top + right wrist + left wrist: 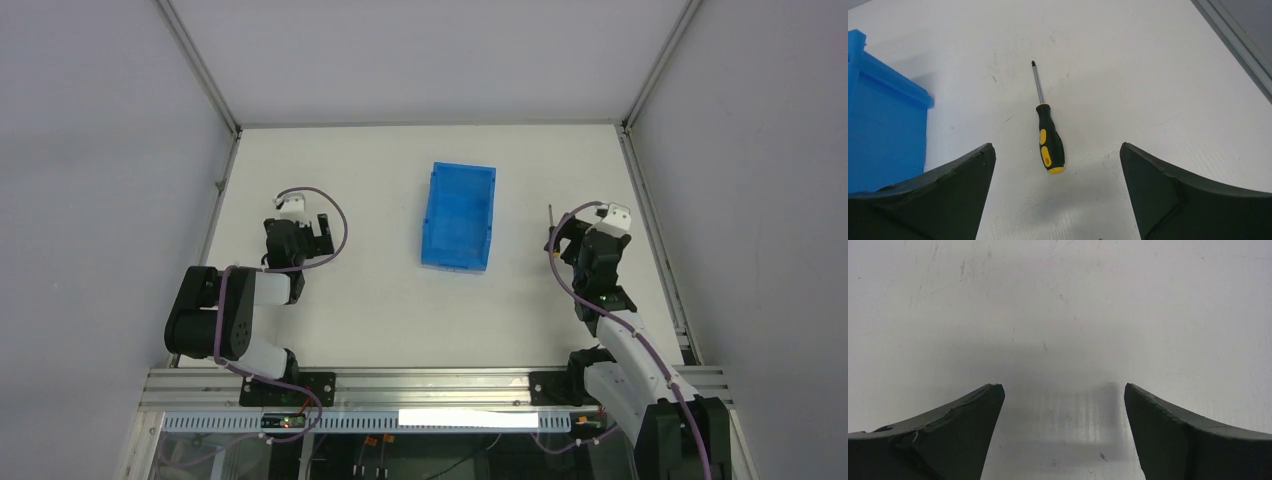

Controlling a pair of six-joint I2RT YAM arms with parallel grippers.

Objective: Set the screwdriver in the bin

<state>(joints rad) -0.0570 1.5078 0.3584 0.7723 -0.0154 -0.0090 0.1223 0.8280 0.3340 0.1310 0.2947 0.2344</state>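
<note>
- The white worktop (400, 320), enclosed by grey panels (100, 150), carried the bases of both arms at its near edge.
- The translucent blue bin (459, 215) stood near the middle of the worktop, one short end toward the arms.
- The screwdriver (1049, 145) lay flat on the worktop, to the right of the bin and apart from it. Its black-and-yellow handle pointed toward the right wrist camera and its tip pointed away.
- The right fingers (938, 195) were spread wide and held nothing. In the wrist view one stood on either side of the handle, and neither touched it.
- The left fingers (938, 435) were likewise spread wide and empty, over the worktop and well apart from both bin and screwdriver.
- Step in hand, as judged: the approach for the pick, with the grasp not yet made.
- Next move, as judged: the right fingers would need to descend astride the handle and close across its width. They would then lift it and carry it leftward over the bin's wall before release. A slim handle caught off-centre could roll or slip.
</note>
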